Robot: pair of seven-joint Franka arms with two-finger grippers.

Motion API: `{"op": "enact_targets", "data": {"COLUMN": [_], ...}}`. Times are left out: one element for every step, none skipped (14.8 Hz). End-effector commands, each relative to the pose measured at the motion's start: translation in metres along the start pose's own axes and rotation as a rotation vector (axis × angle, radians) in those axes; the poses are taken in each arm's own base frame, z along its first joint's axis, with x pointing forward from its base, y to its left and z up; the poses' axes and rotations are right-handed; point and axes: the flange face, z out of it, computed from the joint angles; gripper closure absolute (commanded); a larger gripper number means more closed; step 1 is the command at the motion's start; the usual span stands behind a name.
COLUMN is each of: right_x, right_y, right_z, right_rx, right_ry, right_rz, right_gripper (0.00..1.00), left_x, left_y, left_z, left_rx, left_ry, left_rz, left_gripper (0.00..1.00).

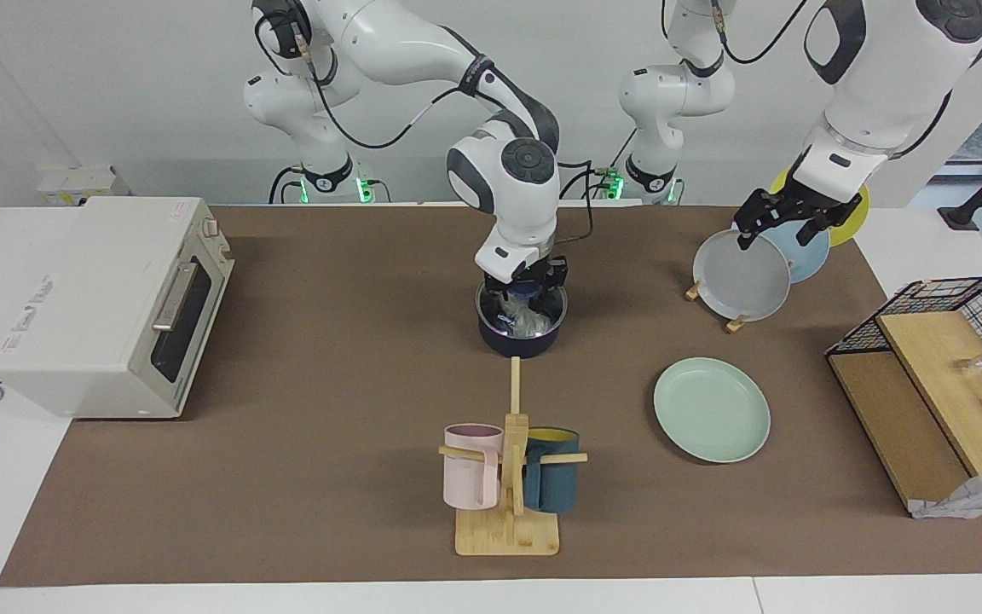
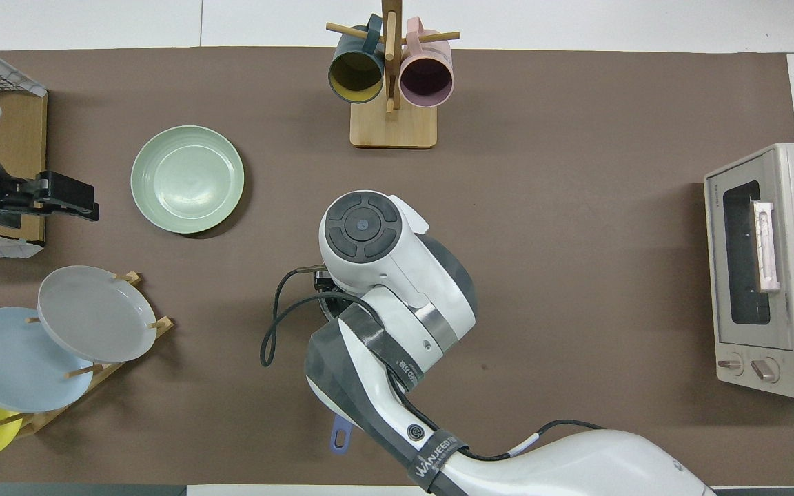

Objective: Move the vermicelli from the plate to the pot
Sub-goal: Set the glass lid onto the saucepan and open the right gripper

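Note:
The dark navy pot point(image 1: 522, 339) stands mid-table, and a whitish bundle of vermicelli point(image 1: 528, 321) lies inside it. My right gripper point(image 1: 527, 295) hangs just over the pot's mouth, open, its fingers apart above the noodles. In the overhead view the right arm covers the pot; only the tip of the blue handle point(image 2: 339, 438) shows. The mint-green plate point(image 1: 712, 410) point(image 2: 187, 178) lies bare, farther from the robots and toward the left arm's end. My left gripper point(image 1: 776, 232) point(image 2: 83, 200) waits open in the air above the table, holding nothing.
A rack with grey point(image 1: 742, 278), light blue and yellow plates stands near the left arm. A mug tree point(image 1: 511, 465) holds a pink and a teal mug. A toaster oven point(image 1: 107, 303) and a wire basket with wooden boards point(image 1: 938, 375) sit at the table's ends.

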Motion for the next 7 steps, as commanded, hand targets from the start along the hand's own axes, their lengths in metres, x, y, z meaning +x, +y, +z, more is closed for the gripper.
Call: {"op": "enact_targets", "data": {"right_x": [0.001, 0.003, 0.005, 0.008, 0.013, 0.017, 0.019], "right_y": [0.002, 0.002, 0.005, 0.013, 0.025, 0.037, 0.049], "right_z": [-0.013, -0.023, -0.035, -0.050, -0.065, -0.082, -0.100], "right_rx": [0.024, 0.030, 0.035, 0.044, 0.054, 0.065, 0.070], "right_ry": [0.018, 0.027, 0.037, 0.054, 0.072, 0.095, 0.111], "right_rz": [0.012, 0.016, 0.021, 0.032, 0.051, 0.063, 0.080], "right_gripper": [0.00, 0.00, 0.00, 0.00, 0.00, 0.00, 0.00], "left_x": [-0.005, -0.005, -0.005, -0.006, -0.006, -0.006, -0.006], "left_y": [0.000, 0.000, 0.000, 0.000, 0.000, -0.001, -0.001], "left_z": [-0.003, -0.003, -0.003, -0.002, -0.002, -0.001, -0.001], "left_rx": [0.024, 0.024, 0.024, 0.025, 0.025, 0.025, 0.025], "left_ry": [0.006, 0.006, 0.006, 0.004, 0.004, -0.002, -0.002], "left_rz": [0.008, 0.006, 0.006, 0.006, 0.003, 0.002, -0.002], "left_gripper": [0.00, 0.00, 0.00, 0.00, 0.00, 0.00, 0.00]}}
